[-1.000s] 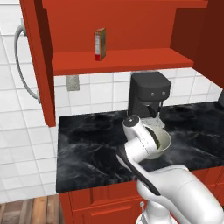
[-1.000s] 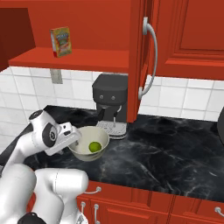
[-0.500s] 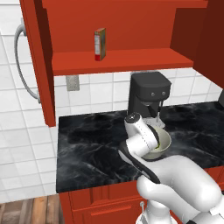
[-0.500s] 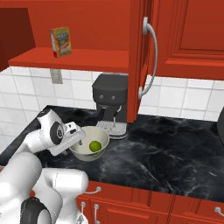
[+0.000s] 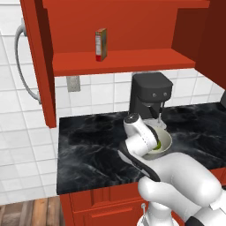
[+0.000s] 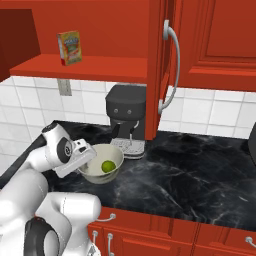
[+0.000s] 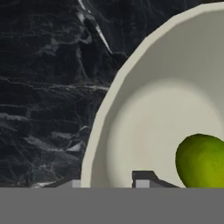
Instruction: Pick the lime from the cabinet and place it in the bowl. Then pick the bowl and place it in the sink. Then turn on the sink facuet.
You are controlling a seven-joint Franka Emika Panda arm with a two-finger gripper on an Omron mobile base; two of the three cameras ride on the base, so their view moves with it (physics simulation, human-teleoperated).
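Observation:
The off-white bowl (image 6: 118, 156) stands on the black counter in front of the coffee machine, with the green lime (image 6: 107, 165) lying inside it. In the hand view the lime (image 7: 201, 162) rests on the floor of the bowl (image 7: 113, 100). My gripper (image 7: 107, 183) straddles the bowl's rim, one fingertip outside and one inside; whether the fingers press the wall is unclear. From the left base view my gripper (image 5: 152, 142) covers the left side of the bowl (image 5: 166, 142). The red cabinet (image 5: 123, 59) hangs open above. The sink and its faucet are out of view.
A dark coffee machine (image 6: 127, 117) stands right behind the bowl. A small box (image 5: 101, 44) sits on the cabinet shelf. The open red door (image 5: 37, 66) juts out at the left, another door with a grey handle (image 6: 172, 65) at the right. Black marble counter (image 6: 190, 175) spreads rightward.
My hand was already at the bowl's rim and has barely moved. Bowl and lime have stayed in place.

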